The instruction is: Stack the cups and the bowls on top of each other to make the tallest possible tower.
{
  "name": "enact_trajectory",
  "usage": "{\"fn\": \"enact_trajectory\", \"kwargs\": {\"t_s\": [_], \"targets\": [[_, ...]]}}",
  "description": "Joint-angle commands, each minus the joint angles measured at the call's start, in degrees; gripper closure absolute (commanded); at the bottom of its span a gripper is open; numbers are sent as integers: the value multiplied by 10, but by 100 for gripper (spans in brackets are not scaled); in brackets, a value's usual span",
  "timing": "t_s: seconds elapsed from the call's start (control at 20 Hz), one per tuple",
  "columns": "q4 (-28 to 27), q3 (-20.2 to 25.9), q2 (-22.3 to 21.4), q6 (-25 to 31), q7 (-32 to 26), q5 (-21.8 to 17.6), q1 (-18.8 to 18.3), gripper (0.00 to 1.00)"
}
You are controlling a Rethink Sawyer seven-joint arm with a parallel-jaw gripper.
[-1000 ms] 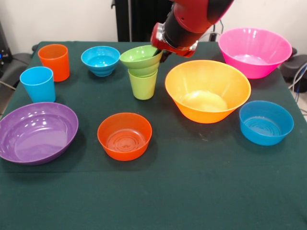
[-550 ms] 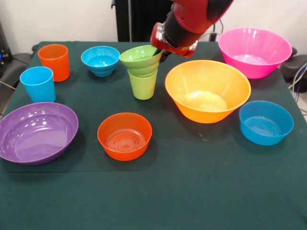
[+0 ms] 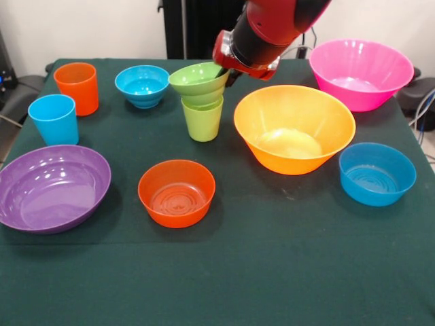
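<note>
On the tabletop (image 3: 272, 272), near edge to far edge, under a dark green cloth:

Nearest row: medium orange bowl (image 3: 177, 193) upright near the middle; large purple bowl (image 3: 51, 187) to its left at the picture's left edge; medium blue bowl (image 3: 376, 173) well apart on the right. All three stand alone and hold nothing.

Middle, right of centre: yellow-orange bowl (image 3: 294, 128), upright, wide-mouthed, just behind and left of the medium blue bowl.

Middle, left: light blue cup (image 3: 54, 119), upright, just behind the purple bowl's rim.

Tower: lime green cup (image 3: 202, 119) stands upright near the tabletop's centre, left of the yellow-orange bowl; small green bowl (image 3: 199, 80) sits in its mouth, tilted, its left rim a little lower than its right.

Tool: tool (image 3: 223, 71) reaches down from the red and black arm (image 3: 262, 34) to the right rim of the small green bowl; two dark fingers show at the rim, one inside the bowl and one outside, the rest hidden under the arm's wrist, and they are clamped on the rim.

Far row, left: orange cup (image 3: 77, 87), upright, behind and right of the light blue cup.

Far row, centre-left: small blue bowl (image 3: 142, 85), upright, between the orange cup and the tower, touching neither.

Far row, right: pink bowl (image 3: 360, 73), upright near the far right corner, behind the yellow-orange bowl.
</note>
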Motion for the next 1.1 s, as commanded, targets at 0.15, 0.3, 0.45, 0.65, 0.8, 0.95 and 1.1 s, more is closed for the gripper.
{"fn": "enact_trajectory", "kwargs": {"t_s": [0.15,0.3,0.45,0.65,0.8,0.95,1.1], "targets": [[-10,38,28,-4,59,-22,7,100],[-8,39,27,-10,59,-20,6,100],[-7,41,26,-15,58,-18,4,100],[-5,43,26,-16,59,-15,3,0],[-3,45,25,-20,58,-13,2,0],[0,48,23,-33,58,-12,1,0],[3,51,22,-44,59,-10,-1,0]]}}
